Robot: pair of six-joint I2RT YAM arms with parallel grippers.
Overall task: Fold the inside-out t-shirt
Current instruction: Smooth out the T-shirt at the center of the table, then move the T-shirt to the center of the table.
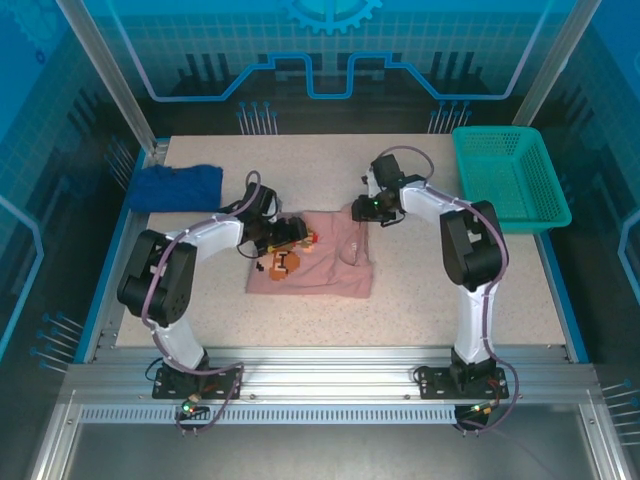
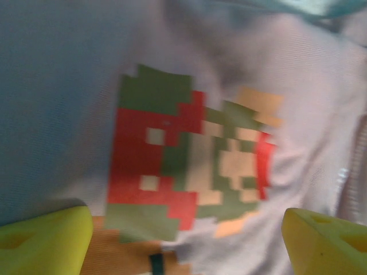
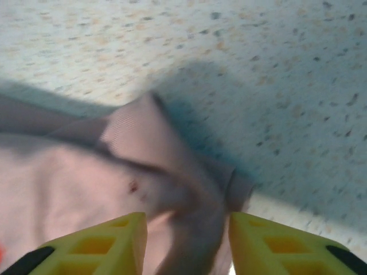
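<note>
Lying rumpled, soft pink t-shirt, blocky print, right hand perhaps pinching

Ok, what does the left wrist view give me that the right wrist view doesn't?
Left wrist: the red, green and tan pixel print on the t-shirt, with the left gripper spread wide over it. Right wrist: a folded-over edge of the shirt against the bare speckled table, and a ridge of cloth running between the right gripper fingers; pinched or not, I cannot tell. Both: pink shirt fabric close up, framed by yellow fingertips.
</note>
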